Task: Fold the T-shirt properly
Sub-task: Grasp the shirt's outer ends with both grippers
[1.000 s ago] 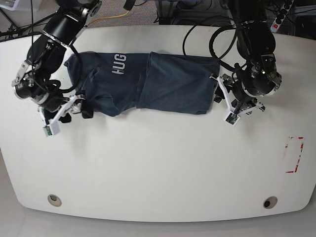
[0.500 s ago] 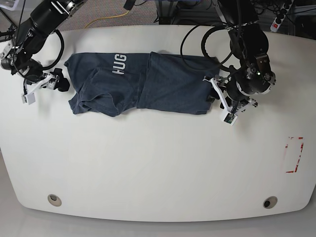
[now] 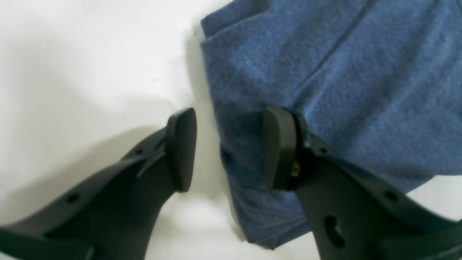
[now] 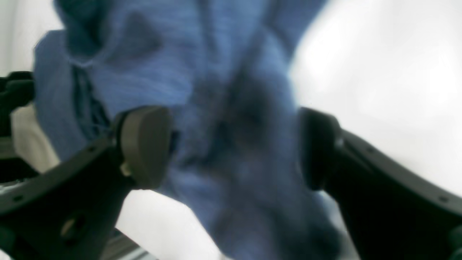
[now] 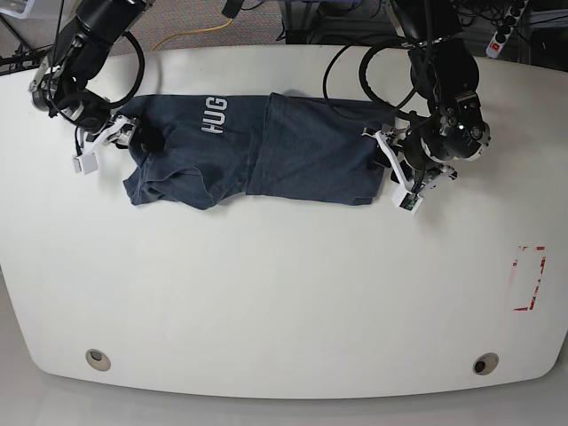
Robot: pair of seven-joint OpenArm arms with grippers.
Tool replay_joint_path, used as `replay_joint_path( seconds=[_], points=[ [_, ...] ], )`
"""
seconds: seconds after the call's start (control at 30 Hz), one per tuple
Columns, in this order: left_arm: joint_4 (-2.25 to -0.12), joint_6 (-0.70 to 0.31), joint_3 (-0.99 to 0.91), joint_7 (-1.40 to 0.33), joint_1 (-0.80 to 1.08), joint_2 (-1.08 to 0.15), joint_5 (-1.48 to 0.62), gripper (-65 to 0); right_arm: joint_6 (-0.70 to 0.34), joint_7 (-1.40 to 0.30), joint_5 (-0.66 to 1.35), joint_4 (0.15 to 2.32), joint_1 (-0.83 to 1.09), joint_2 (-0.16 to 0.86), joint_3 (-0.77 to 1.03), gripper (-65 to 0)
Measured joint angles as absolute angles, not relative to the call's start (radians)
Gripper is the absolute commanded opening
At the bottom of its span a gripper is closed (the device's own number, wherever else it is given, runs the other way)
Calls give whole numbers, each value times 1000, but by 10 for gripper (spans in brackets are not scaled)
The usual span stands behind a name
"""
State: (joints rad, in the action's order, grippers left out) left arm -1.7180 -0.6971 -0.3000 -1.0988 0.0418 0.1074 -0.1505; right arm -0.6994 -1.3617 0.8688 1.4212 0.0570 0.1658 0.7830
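Both grippers at the T-shirt (image 5: 257, 160) edges

Left gripper (image 3: 225, 148) half-spread, straddling the hem; right gripper (image 4: 234, 144) spread wide over cloth. White letters read "HUG".

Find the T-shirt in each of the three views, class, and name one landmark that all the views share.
Base view: the T-shirt lies across the upper middle, between both arms.
Left wrist view: upper right, its edge between the open fingers.
Right wrist view: centre, blurred, lying beneath wide-open fingers.
Shared landmark: the white table under the cloth.
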Motion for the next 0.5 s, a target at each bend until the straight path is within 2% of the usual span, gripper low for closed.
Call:
replay_joint_path(
  seconds=[0.13,0.17,0.23,0.4,0.5],
  points=[
    [-1718,-698,-299,-1099,48,104,-150,-381,-700,-1345,873,1425,51,126,778,-138],
    [-1718,-697,-300,-1099,49,104,-147,-381,-700,-1342,873,1425,48,124,778,-155],
    [-1718,-698,-299,-1098,54,94,-150,-381,-700,-1345,868,1420,38,125,778,-205],
    [-1725,-698,-302,-1100,72,62,-155,-381,-693,-1340,832,1414,18,115,756,-376],
    [-1773,-697,-301,-1115,80,60,-148,-381,-692,-1317,832,1412,14,115,683,-414]
  ],
)
